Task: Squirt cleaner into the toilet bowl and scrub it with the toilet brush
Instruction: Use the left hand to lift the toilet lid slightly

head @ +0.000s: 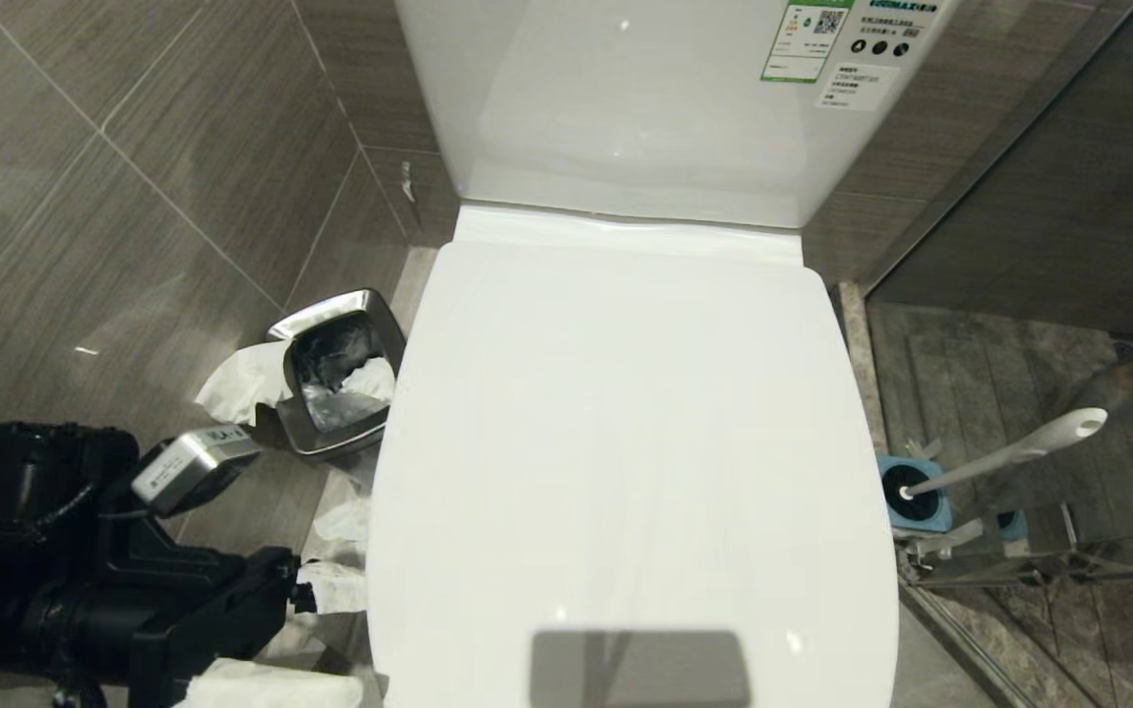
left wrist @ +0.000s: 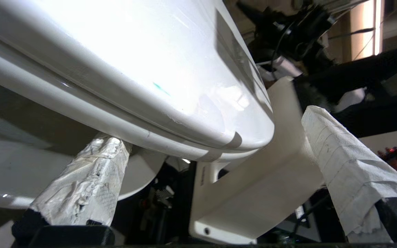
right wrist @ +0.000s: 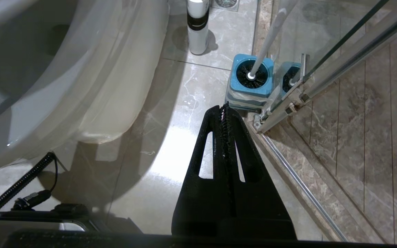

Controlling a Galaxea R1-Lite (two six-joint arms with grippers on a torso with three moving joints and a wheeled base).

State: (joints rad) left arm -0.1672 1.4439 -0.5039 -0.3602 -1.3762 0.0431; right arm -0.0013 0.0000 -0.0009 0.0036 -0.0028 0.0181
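The toilet's white lid [head: 626, 442] is only partly up, so the inside of the toilet bowl is hidden; the bowl's outer wall [right wrist: 64, 86] shows in the right wrist view. My left gripper [head: 355, 639] is low at the lid's front left. It is open, and its paper-wrapped fingers [left wrist: 81, 182] straddle the lid's front rim [left wrist: 214, 125], one touching it from below. The toilet brush [head: 1019, 452] leans in its blue holder [head: 916, 497] on the floor to the right. My right gripper [right wrist: 224, 106] hangs shut and empty above the floor, short of that holder [right wrist: 252, 81]. I cannot pick out the cleaner.
A steel bin [head: 335, 374] with tissue in it stands left of the toilet, with loose tissue [head: 242, 383] beside it. A glass shower door and its rail [right wrist: 288, 103] close off the right. A white upright cylinder with a dark band [right wrist: 197, 27] stands on the floor, its top cut off.
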